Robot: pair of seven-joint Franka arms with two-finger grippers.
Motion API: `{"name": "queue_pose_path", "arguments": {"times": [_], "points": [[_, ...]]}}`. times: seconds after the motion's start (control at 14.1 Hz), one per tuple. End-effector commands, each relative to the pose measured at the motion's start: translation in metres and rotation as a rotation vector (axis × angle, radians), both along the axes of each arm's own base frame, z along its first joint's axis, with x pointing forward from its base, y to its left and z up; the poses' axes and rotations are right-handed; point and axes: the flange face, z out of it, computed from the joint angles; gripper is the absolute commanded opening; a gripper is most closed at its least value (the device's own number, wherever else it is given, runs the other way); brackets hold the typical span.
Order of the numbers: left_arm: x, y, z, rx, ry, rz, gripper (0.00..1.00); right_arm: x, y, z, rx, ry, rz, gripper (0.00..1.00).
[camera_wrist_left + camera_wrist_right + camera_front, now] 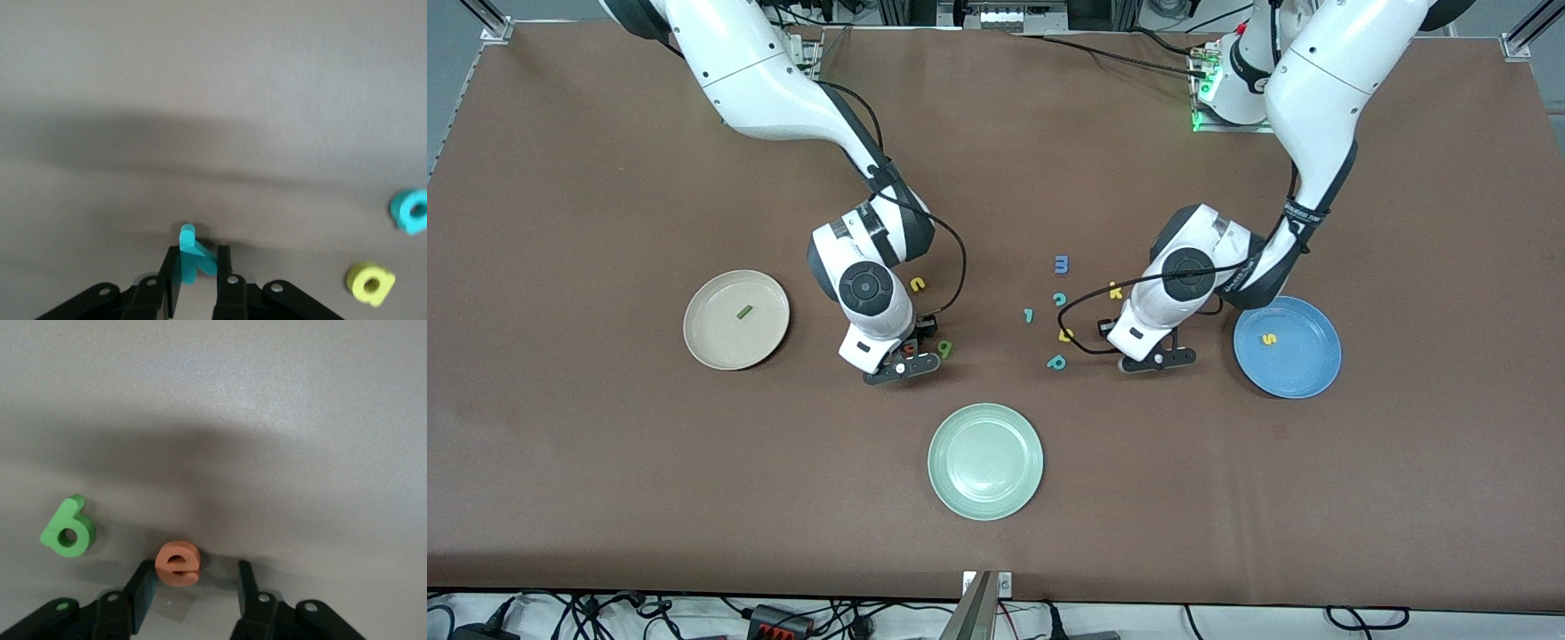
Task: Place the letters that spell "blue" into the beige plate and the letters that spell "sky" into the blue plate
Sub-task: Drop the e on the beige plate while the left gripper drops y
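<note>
My left gripper (pixel 1156 358) (pixel 197 259) is shut on the teal "y" (pixel 188 237), low over the cloth beside the blue plate (pixel 1303 378), which holds the yellow "s" (pixel 1267 338). The yellow "k" (pixel 1114 290) lies by the left wrist. My right gripper (pixel 903 363) (pixel 195 577) is open around the orange "e" (pixel 177 563) (pixel 908 348), which touches one finger and stands clear of the other. The green "b" (pixel 67 528) (pixel 943 348) lies beside it. The yellow "u" (pixel 918 284) lies close to the right wrist. The dark green "l" (pixel 743 311) rests in the beige plate (pixel 707 342).
A pale green plate (pixel 985 460) sits nearest the front camera. Between the grippers lie a blue "m" (pixel 1061 263), teal "c" (pixel 1059 299), teal hooked letter (pixel 1028 315), yellow "a" (pixel 1065 334) (pixel 370 283) and teal "p" (pixel 1056 362) (pixel 410 210).
</note>
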Motion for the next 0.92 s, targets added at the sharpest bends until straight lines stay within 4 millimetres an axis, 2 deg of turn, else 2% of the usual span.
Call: {"name": "queue_pose_path", "arguments": {"times": [0.0, 0.07, 0.14, 0.28, 0.43, 0.5, 0.57, 0.71, 0.78, 0.85], "points": [[0.014, 0.034, 0.049, 0.063, -0.019, -0.049, 0.15, 0.004, 0.005, -0.001, -0.004, -0.021, 0.001, 0.51], [0.023, 0.059, 0.056, 0.086, -0.003, -0.054, 0.15, 0.005, 0.005, 0.0, -0.001, -0.023, 0.002, 0.51], [0.032, 0.093, 0.069, 0.1, 0.012, -0.063, 0.15, 0.006, 0.006, 0.002, 0.0, -0.025, 0.002, 0.44], [0.037, 0.145, 0.081, 0.119, 0.06, -0.137, 0.15, 0.007, 0.005, 0.002, 0.0, -0.026, 0.003, 0.36], [0.033, 0.19, 0.071, 0.121, 0.13, -0.144, 0.15, 0.007, 0.002, 0.0, -0.003, -0.022, -0.005, 0.24], [0.029, 0.208, 0.059, 0.117, 0.165, -0.129, 0.15, 0.009, 0.002, 0.004, 0.003, -0.027, -0.012, 0.23], [0.023, 0.219, 0.043, 0.111, 0.197, -0.116, 0.15, 0.011, -0.003, 0.005, 0.003, -0.027, -0.033, 0.19], [0.019, 0.225, 0.029, 0.105, 0.22, -0.109, 0.15, 0.018, -0.015, 0.007, -0.001, -0.03, -0.089, 0.17], [0.018, 0.236, 0.026, 0.099, 0.227, -0.092, 0.21, 0.026, -0.029, 0.016, 0.002, -0.037, -0.111, 0.17], [0.018, 0.238, 0.024, 0.097, 0.23, -0.092, 0.39, 0.031, -0.036, 0.024, 0.005, -0.044, -0.119, 0.17]]}}
